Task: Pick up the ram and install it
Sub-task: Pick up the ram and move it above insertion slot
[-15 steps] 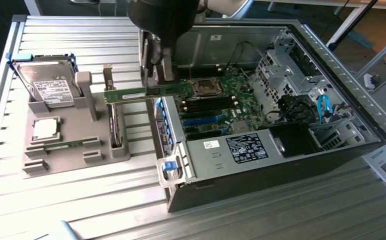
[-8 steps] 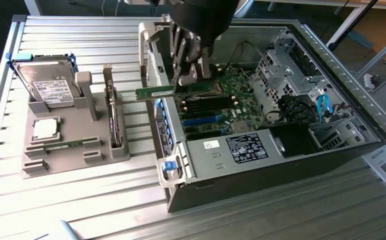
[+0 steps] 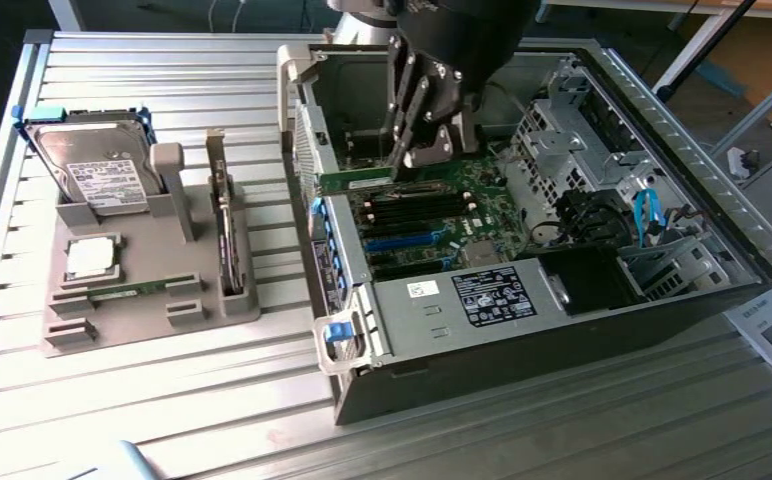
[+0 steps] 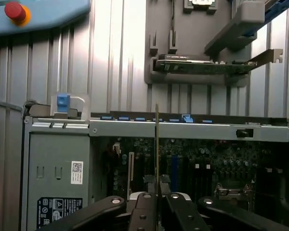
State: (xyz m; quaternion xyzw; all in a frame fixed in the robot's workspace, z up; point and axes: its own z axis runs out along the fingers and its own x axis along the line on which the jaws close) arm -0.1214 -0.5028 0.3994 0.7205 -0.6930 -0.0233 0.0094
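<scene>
While the gripper (image 3: 420, 152) hangs above the open computer case (image 3: 706, 230), its fingers are clenched on the ram (image 3: 359, 178), a thin green stick held well above the black memory slots (image 3: 420, 207) on the motherboard (image 3: 473, 180). From the wrist view, the ram (image 4: 157, 144) appears edge-on as a fine line rising from between the fingers of the gripper (image 4: 157, 197). Most of the stick seems to reach beyond the fingers toward the exterior view's left, so a push down could tip it in the grip or seat one end alone. If it meets a slot askew or beside the groove, pressing may bend it or scrape the board. Room is tight: the case's metal side wall (image 3: 309, 120) stands below the stick's far end, and a drive cage (image 3: 560, 130) and blue cables (image 3: 646, 215) crowd the exterior view's right. Overhead the case is open.
</scene>
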